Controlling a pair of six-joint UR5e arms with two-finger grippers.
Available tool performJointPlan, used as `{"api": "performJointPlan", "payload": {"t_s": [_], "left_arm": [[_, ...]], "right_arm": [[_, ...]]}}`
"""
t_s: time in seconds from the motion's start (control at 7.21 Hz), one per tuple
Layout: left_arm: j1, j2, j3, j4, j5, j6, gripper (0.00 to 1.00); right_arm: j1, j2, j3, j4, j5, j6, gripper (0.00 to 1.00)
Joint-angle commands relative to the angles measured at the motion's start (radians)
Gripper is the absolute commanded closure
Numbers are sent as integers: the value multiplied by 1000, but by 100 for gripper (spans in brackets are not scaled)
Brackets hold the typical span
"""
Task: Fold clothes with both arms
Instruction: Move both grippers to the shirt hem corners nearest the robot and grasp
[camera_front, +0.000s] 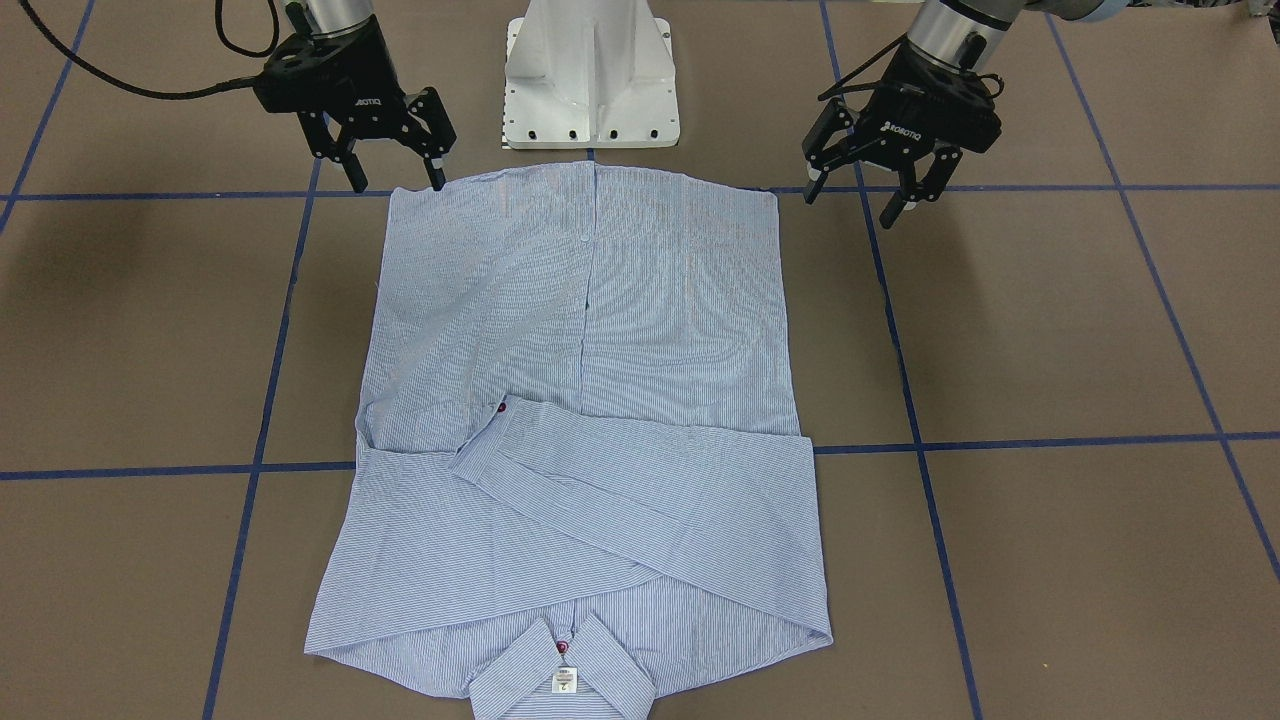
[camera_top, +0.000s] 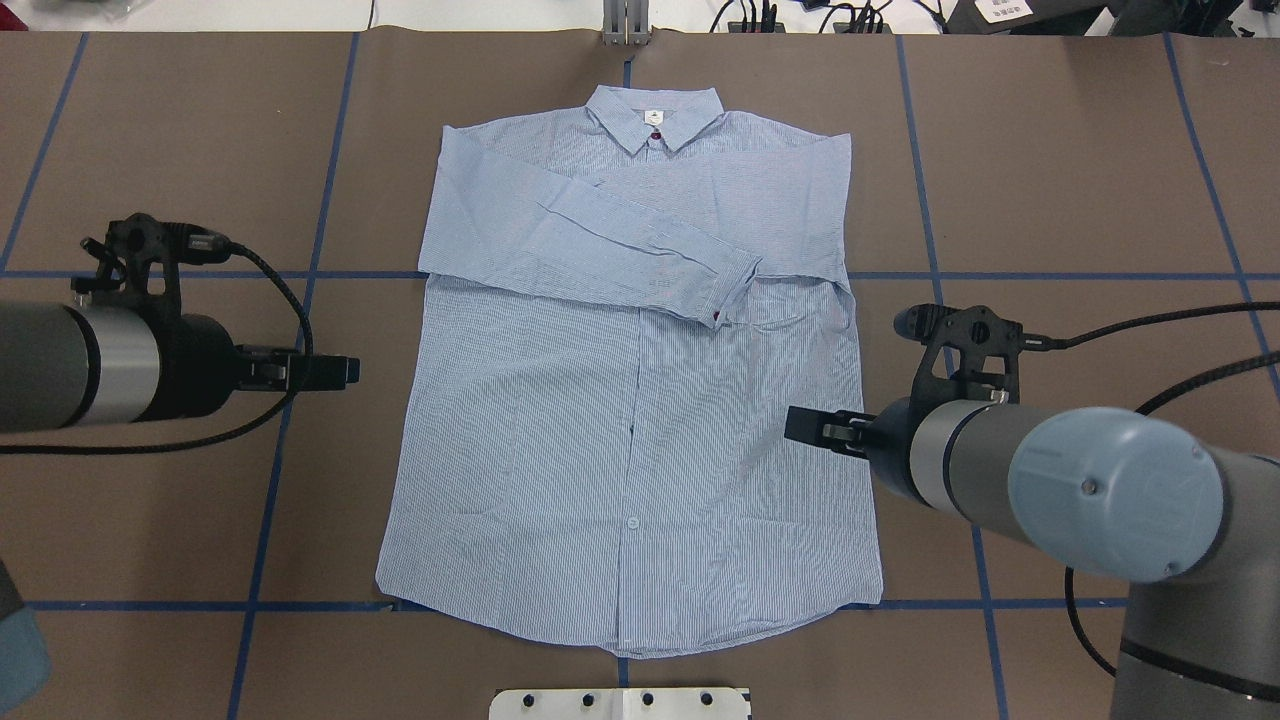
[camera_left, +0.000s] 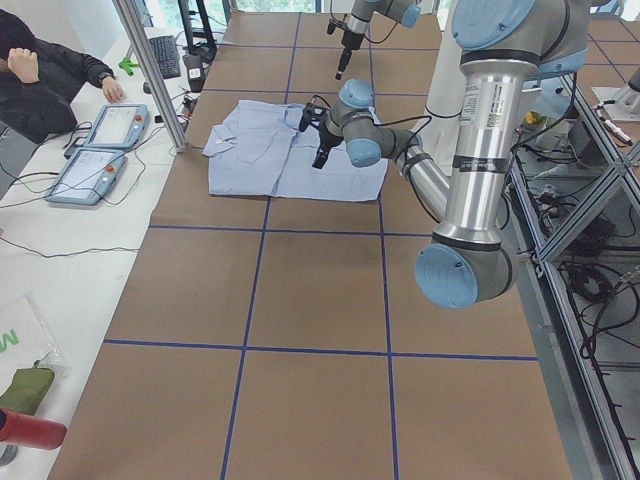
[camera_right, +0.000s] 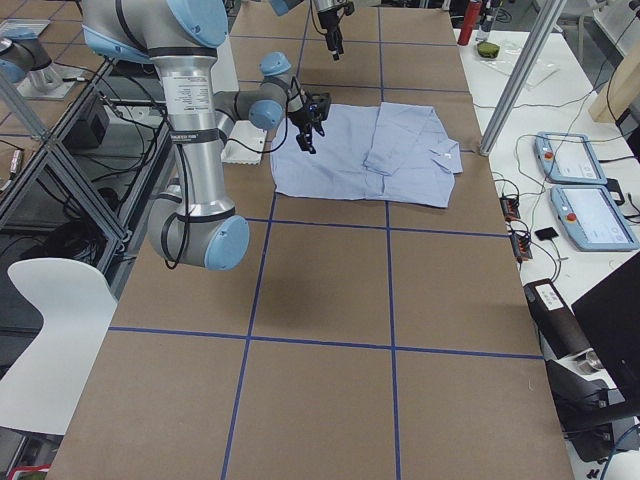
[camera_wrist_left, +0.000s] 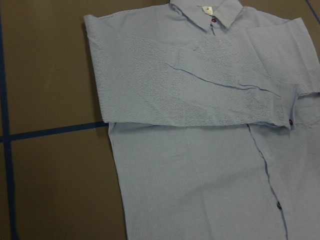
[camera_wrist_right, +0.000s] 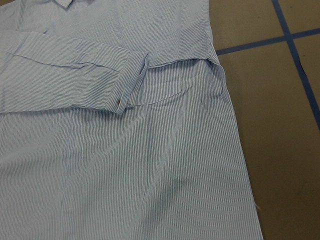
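Light-blue striped shirt (camera_top: 640, 420) lies flat mid-way on the worktop (camera_top: 1050, 200), collar (camera_top: 655, 115) far, sleeve (camera_top: 600, 235) folded across its chest, while left tool (camera_front: 850, 205) and right tool (camera_front: 398, 183) hover open and empty beside it; next, likely, each must pinch a corner of the near hem (camera_top: 630, 632).
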Motion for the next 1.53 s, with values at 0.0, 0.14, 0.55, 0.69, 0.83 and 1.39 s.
{"api": "performJointPlan", "payload": {"t_s": [0.0,0.14,0.55,0.69,0.83,1.39], "left_arm": [[245,45,1,-26,196,-276,0],[334,45,9,-23,256,-379,0],[390,33,87,49,261,-405,4],[390,7,125,49,263,-415,9],[391,-32,154,49,260,-415,14],[388,-47,165,52,255,-405,46]], "right_arm": [[-52,-4,1,0,-65,28,0],[-52,-3,2,0,-65,28,0],[-52,-4,1,0,-69,28,0],[-52,-4,1,1,-68,28,0],[-52,-4,1,1,-68,28,0],[-52,-12,1,3,-68,28,0]]}}
